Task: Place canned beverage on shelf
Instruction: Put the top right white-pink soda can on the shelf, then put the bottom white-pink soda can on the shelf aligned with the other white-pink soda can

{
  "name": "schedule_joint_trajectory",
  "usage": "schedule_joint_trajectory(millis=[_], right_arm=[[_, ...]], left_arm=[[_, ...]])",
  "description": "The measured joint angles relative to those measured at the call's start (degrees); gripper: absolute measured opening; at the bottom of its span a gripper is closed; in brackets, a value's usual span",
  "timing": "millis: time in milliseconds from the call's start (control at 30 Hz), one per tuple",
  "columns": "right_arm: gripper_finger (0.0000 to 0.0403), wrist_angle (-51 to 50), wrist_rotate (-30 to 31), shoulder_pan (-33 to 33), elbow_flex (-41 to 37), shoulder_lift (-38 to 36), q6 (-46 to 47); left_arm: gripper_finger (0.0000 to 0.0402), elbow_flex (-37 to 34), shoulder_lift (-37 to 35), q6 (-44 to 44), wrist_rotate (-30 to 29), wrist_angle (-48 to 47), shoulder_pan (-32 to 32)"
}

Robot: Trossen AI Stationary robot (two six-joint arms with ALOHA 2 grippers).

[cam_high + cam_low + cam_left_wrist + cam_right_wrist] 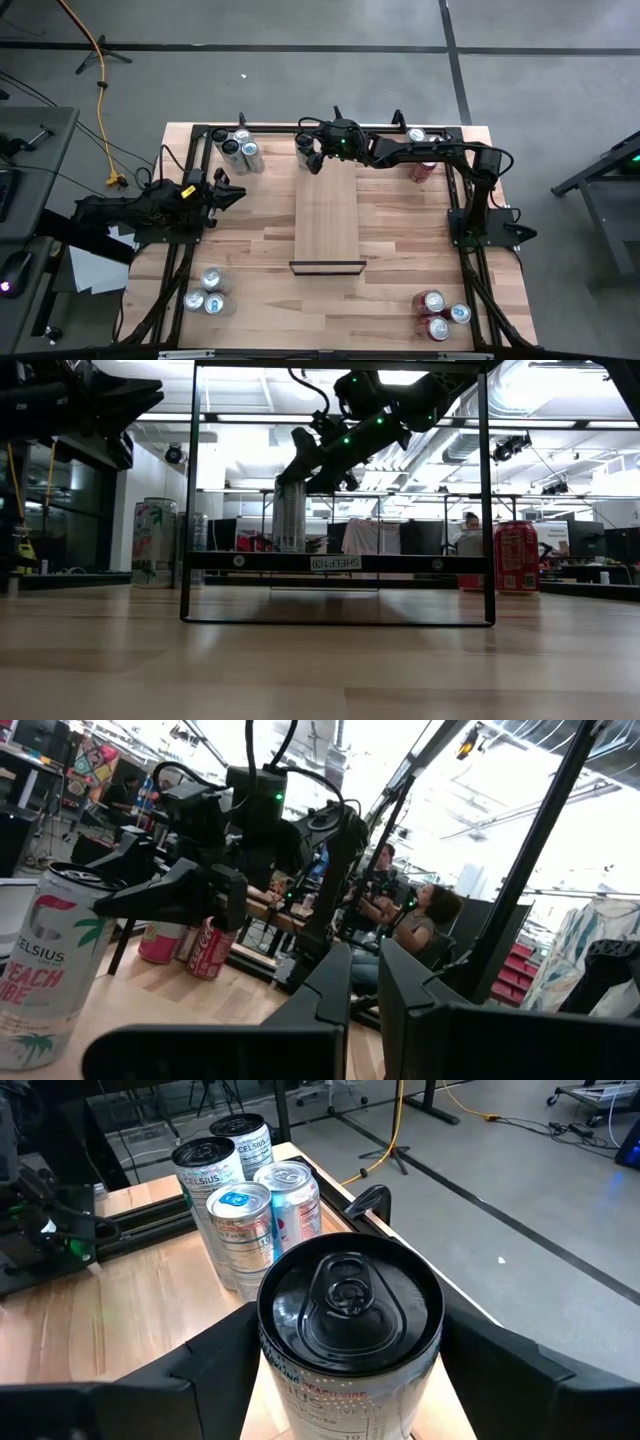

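The right gripper (pixel 308 155) stood at the shelf's (pixel 328 222) far end, fingers astride a silver can (pixel 350 1325) standing between them. The left gripper (pixel 228 192) waited closed, well apart.

Grey concrete floor (pixel 300 90) crossed by dark seams surrounds the desk (pixel 260 250). A yellow cable (pixel 100 70) trails across the floor. Beyond, an open workshop with bright ceiling lights (pixel 400 377), exposed ducts (pixel 530 385), and two seated people (pixel 400 915).

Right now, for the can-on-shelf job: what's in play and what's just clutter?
In play: silver can between the right gripper fingers, at the shelf's far end.
Lying about: can cluster far left, near-left cans, near-right cans, red can, left gripper parked.
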Motion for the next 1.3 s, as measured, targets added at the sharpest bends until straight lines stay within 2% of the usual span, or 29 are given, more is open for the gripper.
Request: schedule_joint_trajectory(millis=[567,1033,1300], right_arm=[[0.0278,0.4,1.22,0.0,0.0,0.04,1.48],[0.034,0.24,1.46,0.02,-0.02,-0.18,0.74],[0.0344,-4.54,1.4,0.02,-0.02,-4.6,-4.81]], left_arm=[[0.0003,0.0,0.0,0.0,0.01,-0.02,0.0],[0.0003,0.0,0.0,0.01,0.01,-0.04,0.0],[0.0003,0.0,0.01,0.02,0.02,-0.05,0.0]])
